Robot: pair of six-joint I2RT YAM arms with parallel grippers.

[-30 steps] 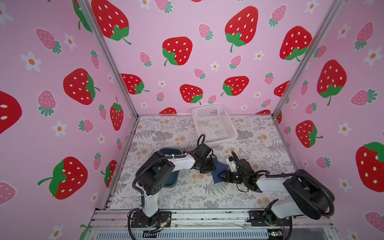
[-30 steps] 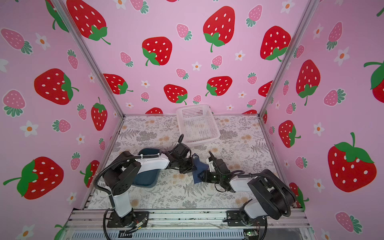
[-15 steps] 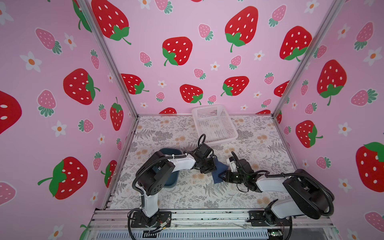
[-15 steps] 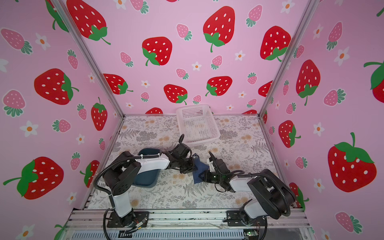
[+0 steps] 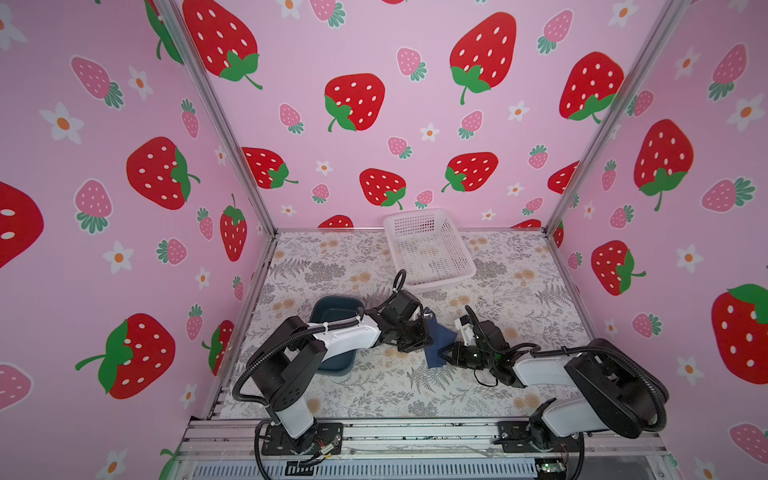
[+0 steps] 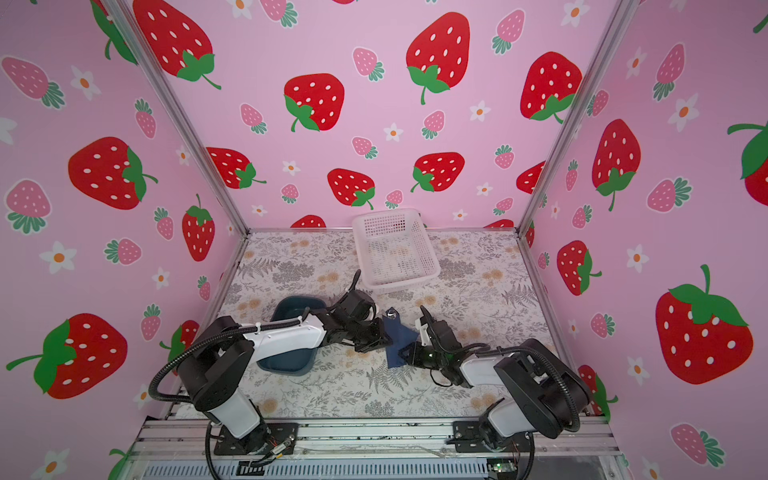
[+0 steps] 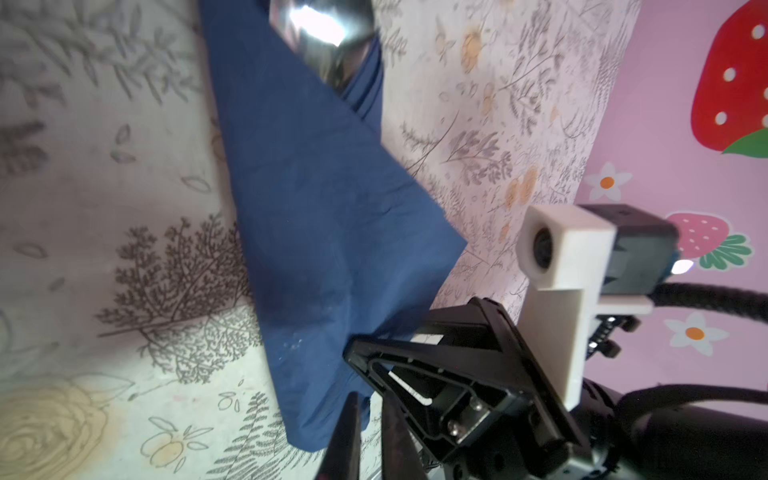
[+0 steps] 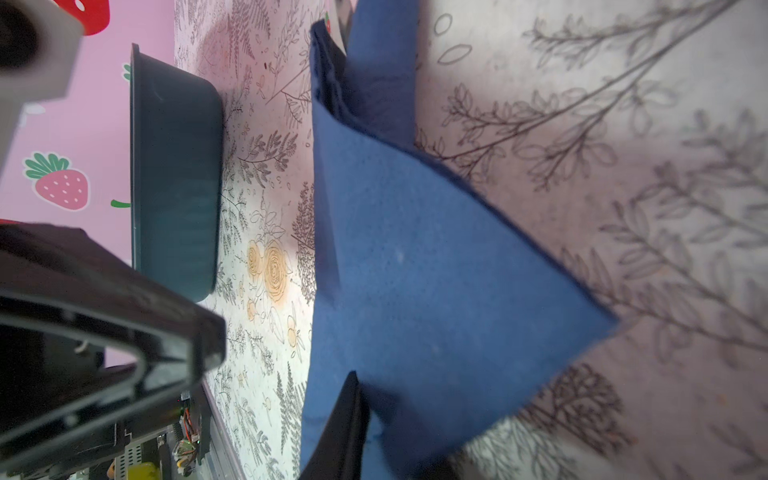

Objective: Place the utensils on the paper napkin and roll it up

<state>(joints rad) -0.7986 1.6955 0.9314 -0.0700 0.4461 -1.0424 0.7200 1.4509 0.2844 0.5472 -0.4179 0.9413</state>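
Matt paper napkin, glossy metal spoon, perforated plastic basket.

1. The left arm lies low, reaching rightward; the left gripper has its fingers nearly together, empty, just above the napkin.
2. The right arm lies low, reaching leftward to meet it; the right gripper shows one finger atop the napkin, the other hidden.

utensils: one blurred shiny bowl, cut by frame edge, rest covered by paper napkin | right pincer: one finger shows, mate hidden
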